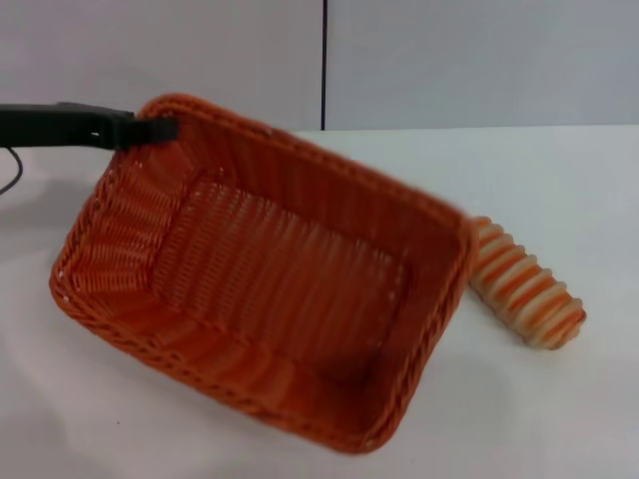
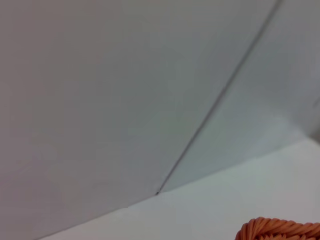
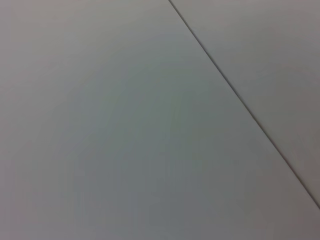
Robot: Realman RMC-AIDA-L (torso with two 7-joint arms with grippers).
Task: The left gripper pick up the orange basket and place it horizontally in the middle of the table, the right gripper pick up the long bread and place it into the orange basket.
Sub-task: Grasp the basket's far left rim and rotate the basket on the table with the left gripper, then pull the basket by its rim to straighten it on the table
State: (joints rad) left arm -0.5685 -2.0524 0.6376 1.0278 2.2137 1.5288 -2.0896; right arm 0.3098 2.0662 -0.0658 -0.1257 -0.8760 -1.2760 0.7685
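The orange basket [image 1: 270, 279] fills the middle of the head view, tilted and lifted at its far left corner, blurred as if in motion. My left gripper [image 1: 150, 130] reaches in from the left and is shut on the basket's braided rim at that corner. A bit of the same rim [image 2: 280, 230] shows in the left wrist view. The long bread [image 1: 526, 284], cream with orange stripes, lies on the white table [image 1: 559, 180] just right of the basket, its far end partly hidden behind the basket's right rim. My right gripper is out of view.
A grey wall with a dark vertical seam [image 1: 324, 65] stands behind the table. The right wrist view shows only a plain grey surface with a seam line [image 3: 240, 100]. A thin black cable [image 1: 12, 170] hangs at the left edge.
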